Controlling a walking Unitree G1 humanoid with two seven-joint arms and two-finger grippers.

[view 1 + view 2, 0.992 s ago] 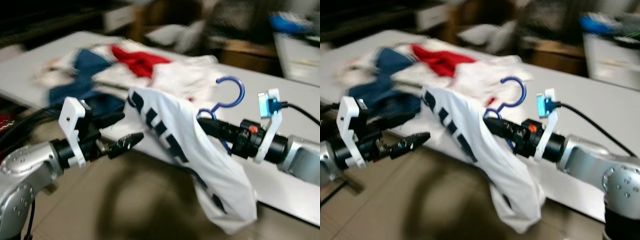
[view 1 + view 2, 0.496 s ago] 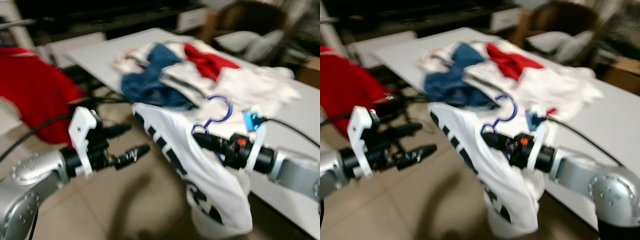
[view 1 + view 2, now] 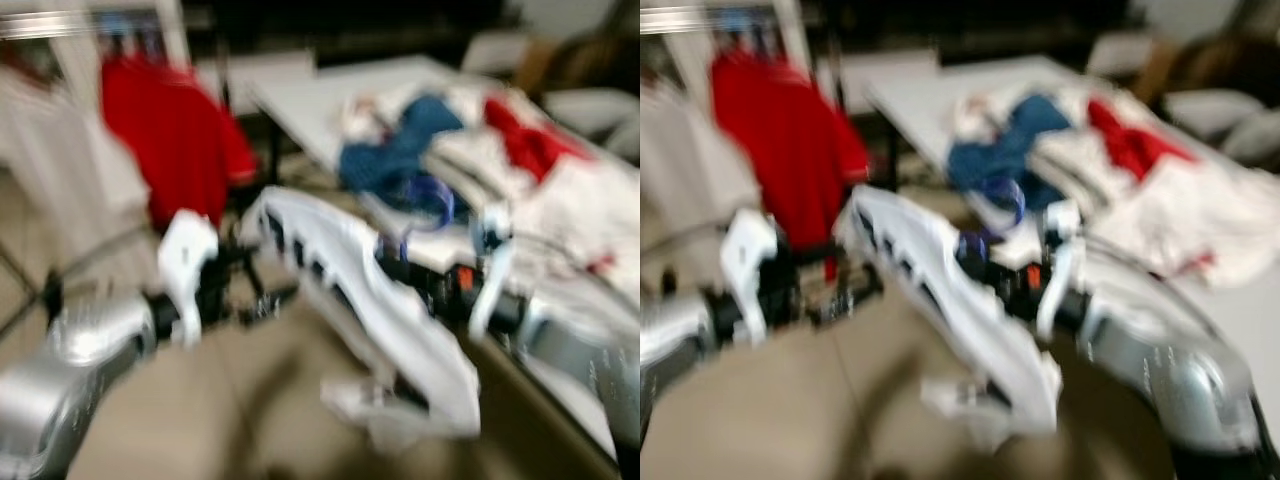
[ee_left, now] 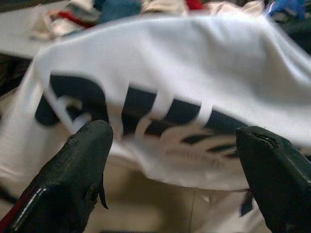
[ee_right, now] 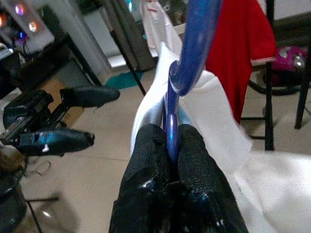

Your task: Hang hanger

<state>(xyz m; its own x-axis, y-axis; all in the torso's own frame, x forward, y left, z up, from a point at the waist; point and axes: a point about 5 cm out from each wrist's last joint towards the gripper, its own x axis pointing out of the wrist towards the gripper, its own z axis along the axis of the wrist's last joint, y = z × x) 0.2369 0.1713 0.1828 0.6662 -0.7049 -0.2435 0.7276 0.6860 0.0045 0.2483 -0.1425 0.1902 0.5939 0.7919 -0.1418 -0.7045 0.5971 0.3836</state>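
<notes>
Through the head cameras, badly blurred, I see my right tool (image 3: 392,268) holding the blue hanger (image 3: 432,205) with a white shirt (image 3: 375,310) draped over it, raised in front of the tabletop (image 3: 300,95) piled with clothes (image 3: 520,160); a red garment (image 3: 175,140) hangs at the left, and my left tool (image 3: 262,292) sits just beside the shirt. On the left wrist camera, that tool's two black fingers (image 4: 80,182) stand wide apart, with the shirt's dark lettering (image 4: 131,114) right ahead. On the right wrist camera, my fingers (image 5: 148,167) pinch the hanger's stem, hook rising upward, red garment beyond.
</notes>
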